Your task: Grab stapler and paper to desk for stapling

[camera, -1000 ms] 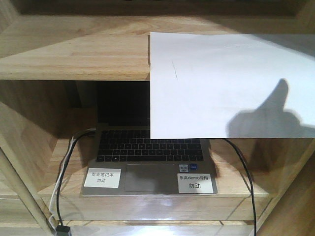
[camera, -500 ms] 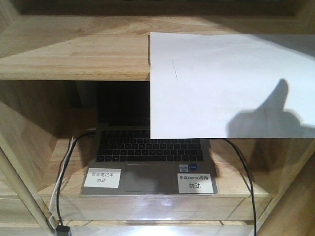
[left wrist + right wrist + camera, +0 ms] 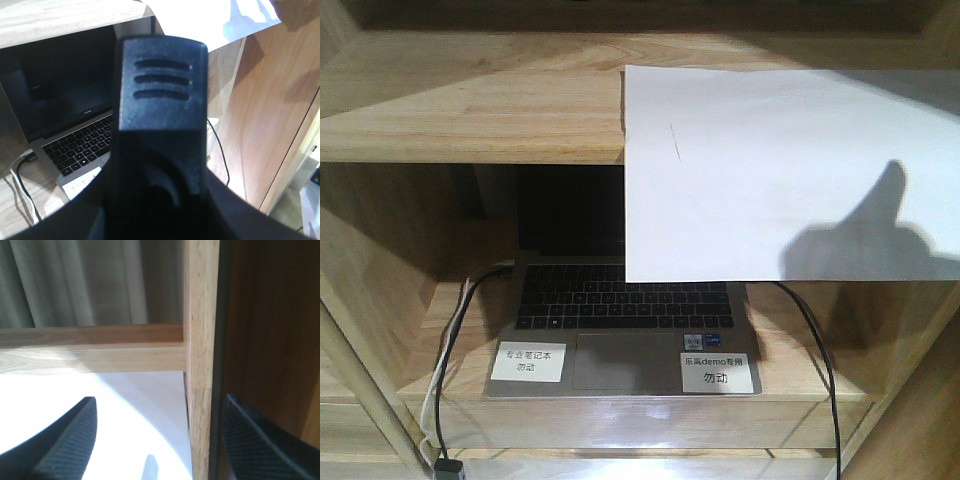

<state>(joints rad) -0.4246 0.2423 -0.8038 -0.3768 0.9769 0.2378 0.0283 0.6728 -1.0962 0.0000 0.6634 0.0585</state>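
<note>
The white paper (image 3: 760, 170) lies on the upper shelf and overhangs its front edge, with a faint pencil mark near its left side. A gripper-shaped shadow falls on its lower right. In the right wrist view my right gripper (image 3: 159, 415) is open just above the paper (image 3: 125, 420); one finger is over the sheet, the other beyond the shelf's upright post (image 3: 201, 390). The black stapler (image 3: 160, 90), with three grooves on its end, fills the left wrist view and sits in my left gripper (image 3: 155, 200), which is shut on it. The desk is out of view.
An open laptop (image 3: 620, 310) with two white labels sits on the lower shelf under the paper, with cables (image 3: 445, 380) on its left and a black cable (image 3: 820, 350) on its right. A dark wood panel (image 3: 270, 340) stands right of the post.
</note>
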